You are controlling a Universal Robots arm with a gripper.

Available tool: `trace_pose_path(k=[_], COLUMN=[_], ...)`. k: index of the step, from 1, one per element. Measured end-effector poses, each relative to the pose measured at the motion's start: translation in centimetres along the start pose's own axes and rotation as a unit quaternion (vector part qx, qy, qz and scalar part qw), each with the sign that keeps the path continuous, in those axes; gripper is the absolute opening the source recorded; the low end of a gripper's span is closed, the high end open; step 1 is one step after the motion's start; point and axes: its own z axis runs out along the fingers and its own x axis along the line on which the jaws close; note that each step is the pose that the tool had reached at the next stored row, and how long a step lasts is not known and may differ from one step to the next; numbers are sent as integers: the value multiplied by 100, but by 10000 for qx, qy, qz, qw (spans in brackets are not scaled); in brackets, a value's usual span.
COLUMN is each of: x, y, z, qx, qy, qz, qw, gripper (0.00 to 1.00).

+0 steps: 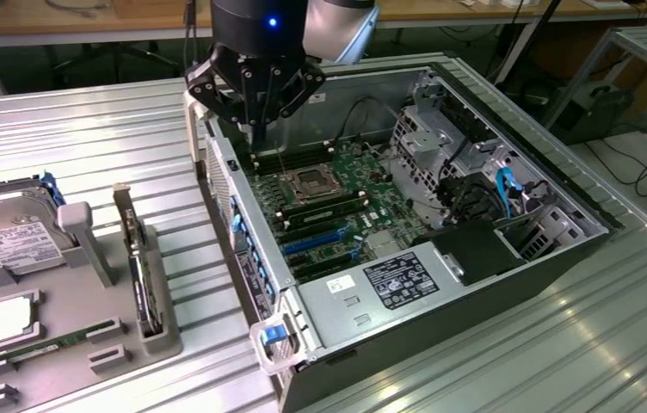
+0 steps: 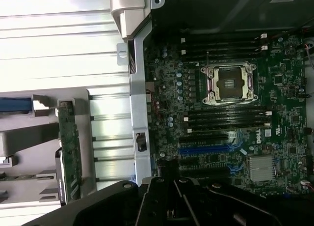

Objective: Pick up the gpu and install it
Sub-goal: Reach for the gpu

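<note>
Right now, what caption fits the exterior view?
Shut, empty gripper over the motherboard in the open computer case; gpu upright in its gray holder outside.

Green motherboard [image 1: 347,194] with blue slots [image 1: 314,243], black gripper [image 1: 257,131], ribbed silver table [image 1: 94,146], grey rack [image 1: 85,251], dark green gpu [image 1: 138,258], white-labelled silver drive [image 1: 8,237]

Ribbed metal table [image 1: 94,129] with an open computer case [image 1: 508,297] beside a grey parts holder [image 1: 71,310].
</note>
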Motion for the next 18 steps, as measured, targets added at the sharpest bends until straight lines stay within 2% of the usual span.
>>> trace_pose_path(k=[18], x=[81], y=[-83], z=[-1], qx=[0], qy=[1], qz=[-10], qw=[10000], gripper=[11])
